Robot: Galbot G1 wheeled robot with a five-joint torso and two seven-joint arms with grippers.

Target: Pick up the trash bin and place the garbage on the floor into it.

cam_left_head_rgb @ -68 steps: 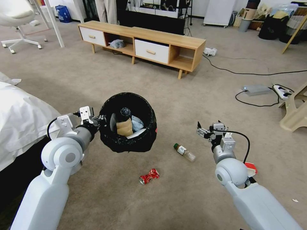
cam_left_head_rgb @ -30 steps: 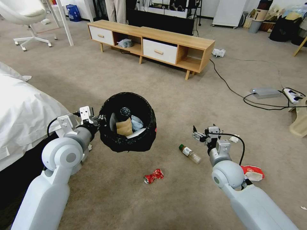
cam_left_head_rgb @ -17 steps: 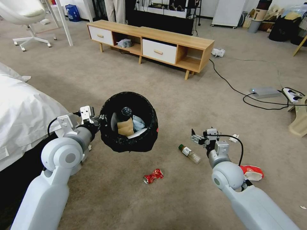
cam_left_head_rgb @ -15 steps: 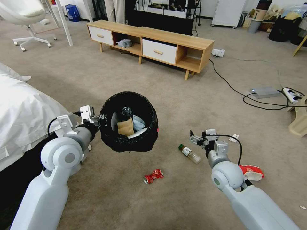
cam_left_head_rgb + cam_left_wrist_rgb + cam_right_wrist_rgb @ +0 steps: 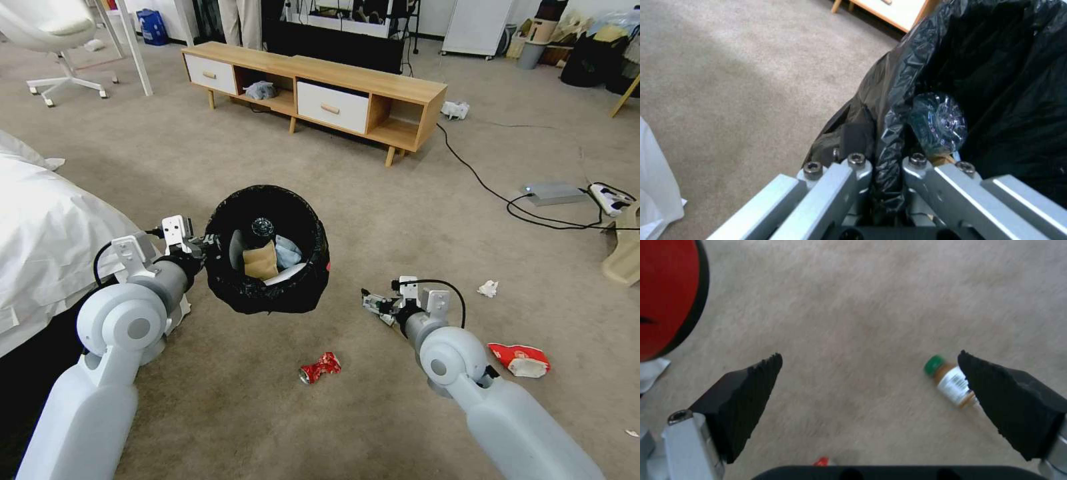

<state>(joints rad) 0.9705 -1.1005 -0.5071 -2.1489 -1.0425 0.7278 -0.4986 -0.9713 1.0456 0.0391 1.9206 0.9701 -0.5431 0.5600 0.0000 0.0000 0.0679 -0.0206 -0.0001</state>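
Step in hand: you are reaching for the small clear plastic bottle with the green cap and white label, so this is the pick-up of one more piece of garbage, not yet a grasp.

Left gripper: your left gripper is pinching the folded rim of the small round bin lined with crinkled glossy black plastic, jaws closed on the liner, holding it clear above the beige-grey short-pile carpet.

Bin contents: a crumpled brown paper bag and a clear plastic bottle are lying inside.

Right gripper: your right gripper is hanging low over the carpet just beside the bin, jaws spread wide and holding nothing.

Bottle: in the right wrist view it is lying on its side on the carpet, right against one black pad instead of midway between the two.

Remaining litter: the crushed red can, the red-and-white wrapper and the white paper wad are lying on the carpet, well apart from one another.

Next move: you will likely need to shift the gripper sideways until the bottle sits centred, then descend and close across its body.

Risk: closing off-centre could push the bottle away and set it rolling.
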